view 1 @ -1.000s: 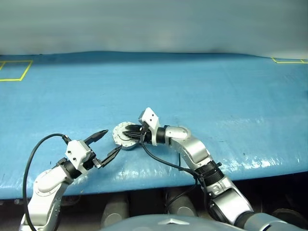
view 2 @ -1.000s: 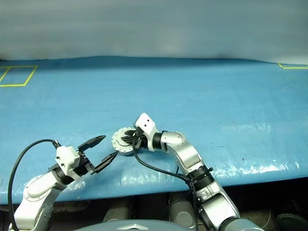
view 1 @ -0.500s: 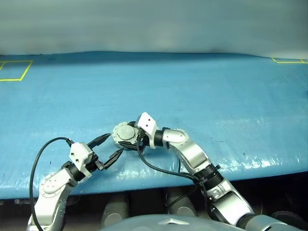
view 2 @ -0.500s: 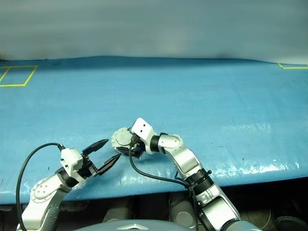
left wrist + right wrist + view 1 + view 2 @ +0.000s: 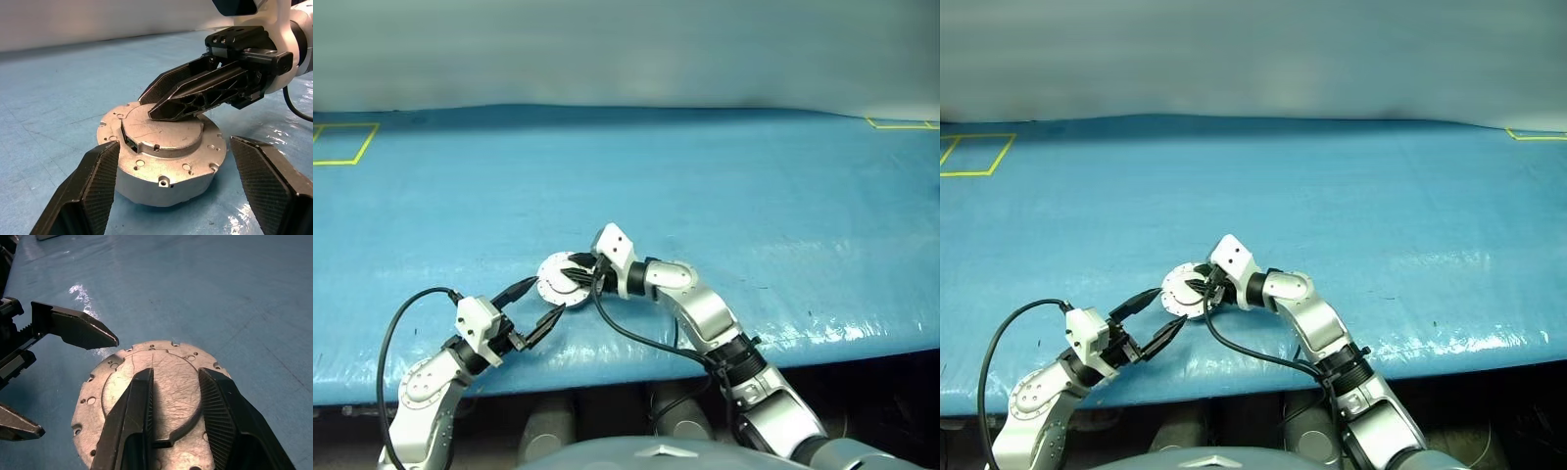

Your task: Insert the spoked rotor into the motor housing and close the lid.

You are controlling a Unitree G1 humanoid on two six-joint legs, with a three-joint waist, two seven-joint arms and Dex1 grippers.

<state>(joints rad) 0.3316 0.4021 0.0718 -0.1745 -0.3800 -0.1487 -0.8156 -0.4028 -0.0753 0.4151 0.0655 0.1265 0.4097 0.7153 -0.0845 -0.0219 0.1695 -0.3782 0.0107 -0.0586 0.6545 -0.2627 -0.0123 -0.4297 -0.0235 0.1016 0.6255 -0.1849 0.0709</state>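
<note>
Lid (image 5: 164, 134), a round grey metal disc with small holes round its rim and a raised flat middle, lies shut on top of the round grey metal motor housing (image 5: 166, 183). Both sit on the blue table cover (image 5: 754, 186), near its front edge.

The right gripper (image 5: 175, 423), with two black ridged fingers, reaches over the lid from the side. Its fingers (image 5: 205, 93) rest on the raised middle. They are a little way apart and hold nothing.

The left gripper (image 5: 540, 304) is just beside the housing, low and close to the cover. Its two black fingers (image 5: 93, 188) are spread wide, one on each side of the housing, and do not touch it. It holds nothing.

A yellow line square (image 5: 340, 144) is marked far off at the cover's left corner.
</note>
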